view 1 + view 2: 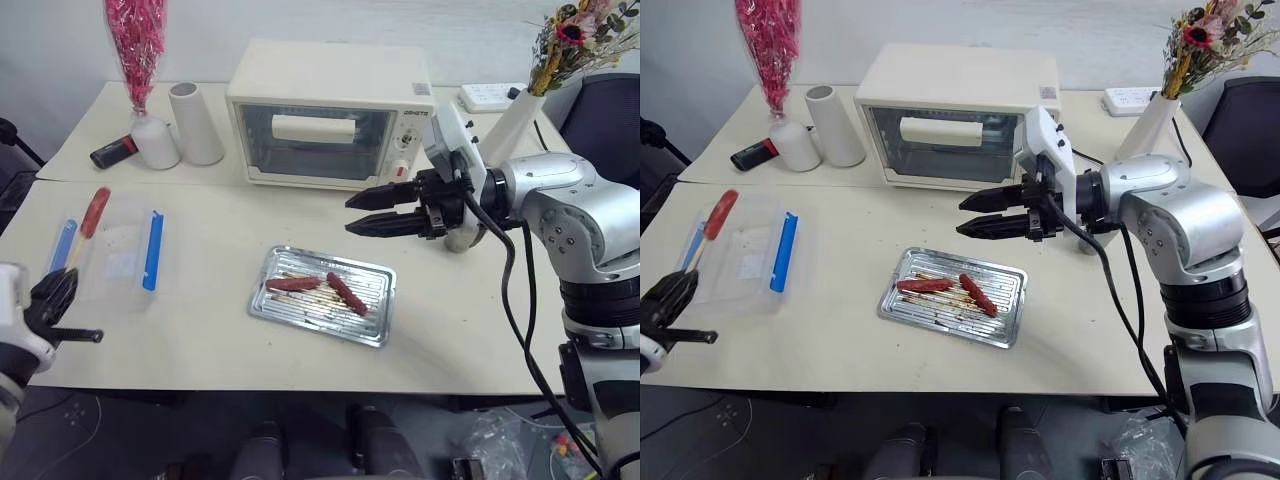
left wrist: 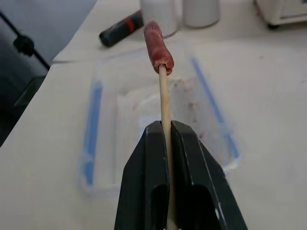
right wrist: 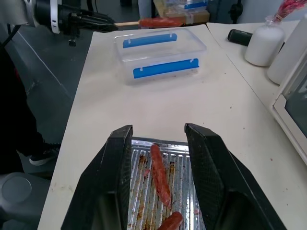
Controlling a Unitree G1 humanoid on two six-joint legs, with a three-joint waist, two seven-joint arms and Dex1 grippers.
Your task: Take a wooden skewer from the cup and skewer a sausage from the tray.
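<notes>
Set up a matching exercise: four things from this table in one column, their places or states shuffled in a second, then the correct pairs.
1. left hand
2. right hand
3. tray
4. clear box

a. holds two sausages
b. open, above the table
c. shut on a skewer bearing a sausage
d. has blue clips

Pairs: 1-c, 2-b, 3-a, 4-d

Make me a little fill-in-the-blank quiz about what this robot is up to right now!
1. The left end effector is shut on a wooden ____.
2. A sausage is stuck on its tip, above the clear ____ with blue clips.
3. The silver tray holds ____ sausages.
4. The right end effector is ____, holding nothing.

Answers: skewer; box; two; open
</notes>
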